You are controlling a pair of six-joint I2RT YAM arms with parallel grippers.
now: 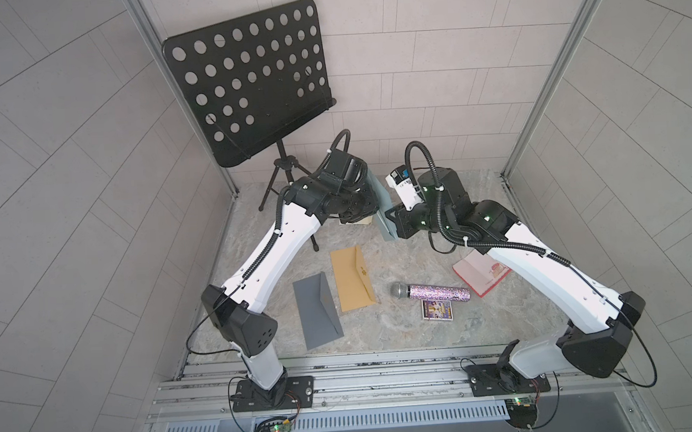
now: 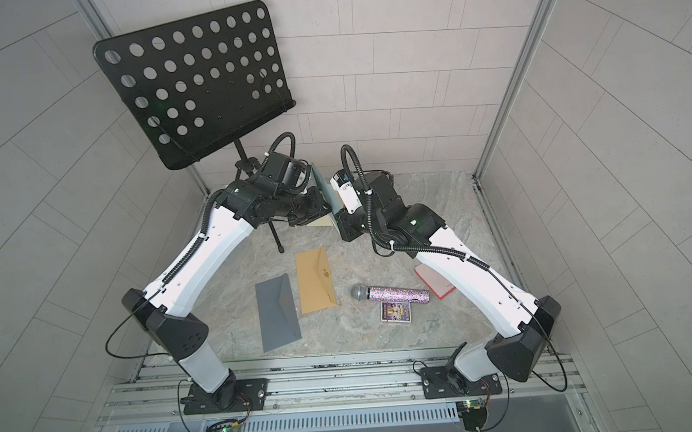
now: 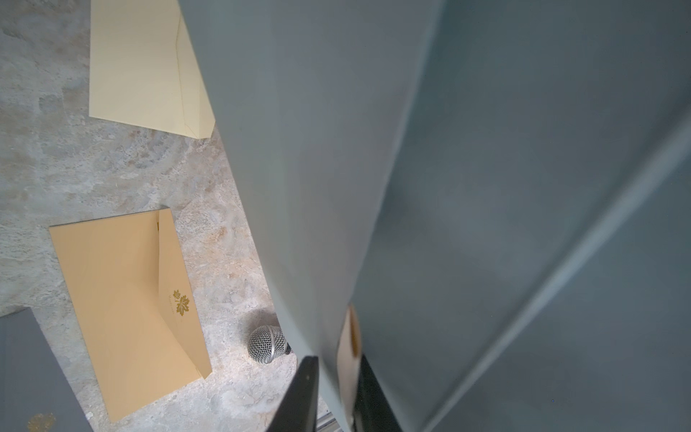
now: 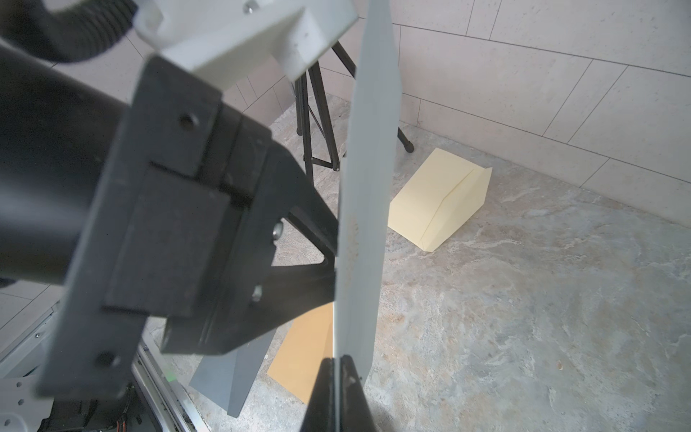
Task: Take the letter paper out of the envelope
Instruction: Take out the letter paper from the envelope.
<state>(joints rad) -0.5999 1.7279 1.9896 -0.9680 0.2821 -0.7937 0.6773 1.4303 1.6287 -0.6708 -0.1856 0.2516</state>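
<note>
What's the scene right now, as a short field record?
held: blue-grey envelope, on edge between the arms, above the table
right gripper: shut on its edge
left gripper: fingers apart at its opening
letter paper: a peach-coloured piece visible at the opening
lying flat: tan envelope, grey envelope, cream envelope, microphone

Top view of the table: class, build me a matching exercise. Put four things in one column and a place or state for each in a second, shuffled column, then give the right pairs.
Column A
1. pale blue envelope
2. brown envelope
3. dark grey envelope
4. microphone

Column B
a. flat, between another envelope and the microphone
b. on its side, glitter-covered body
c. held up on edge, off the table
d. flat, nearest the left arm's base

Pairs: 1-c, 2-a, 3-d, 4-b
</note>
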